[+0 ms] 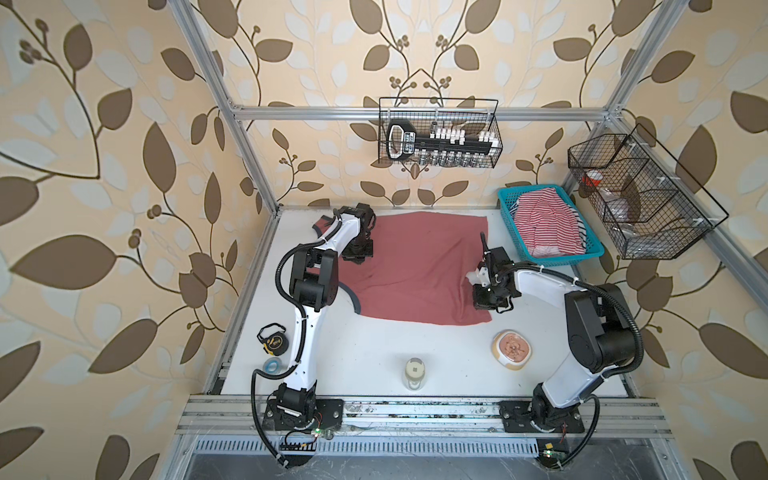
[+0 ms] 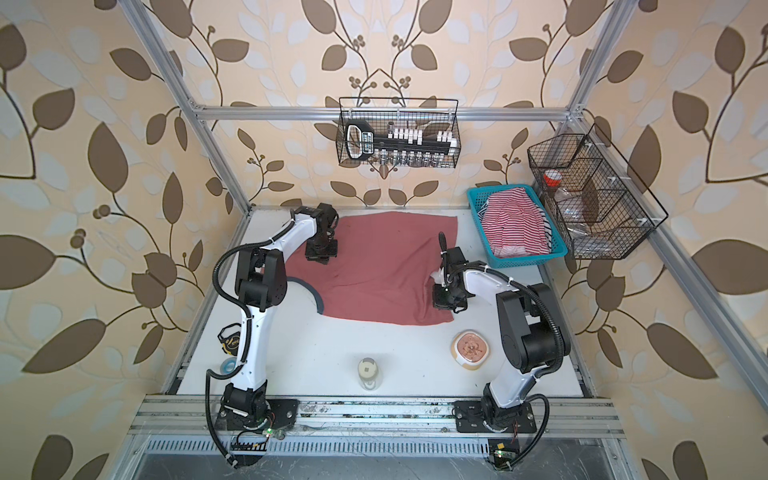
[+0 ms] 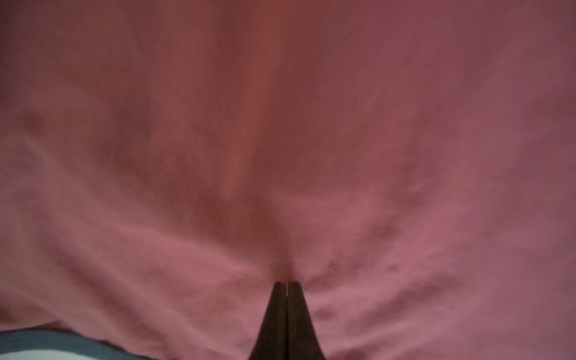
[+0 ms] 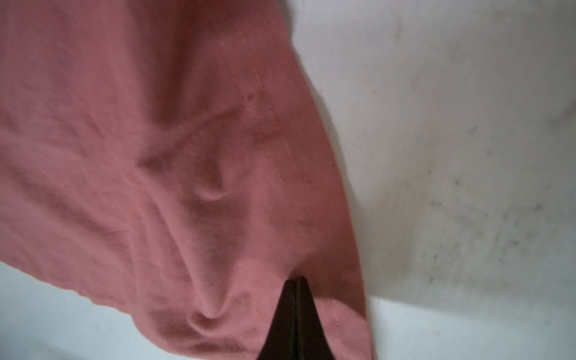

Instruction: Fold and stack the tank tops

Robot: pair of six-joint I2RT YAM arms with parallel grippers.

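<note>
Left fingers (image 3: pixel 276 314) and right fingers (image 4: pixel 285 314) both clenched on red top (image 1: pixel 419 270), opposite ends, presumably to fold it.

One top spread, one bunched.
The brick-red tank top (image 1: pixel 415 266) lies flat on the desk (image 1: pixel 374 353); the striped tank top (image 1: pixel 544 226) sits crumpled in the blue basket (image 1: pixel 552 259).

Seen from the middle of the table (image 1: pixel 374 353), there is open white surface at 7 o'clock, between the jar (image 1: pixel 415 373) at 6 and the left arm (image 1: pixel 305 332). The bowl (image 1: pixel 512 350) sits at 4, the blue basket (image 1: pixel 557 256) walls off 2, a tape measure (image 1: pixel 273 339) crowds 8, and the red tank top (image 1: pixel 415 266) covers 12.
</note>
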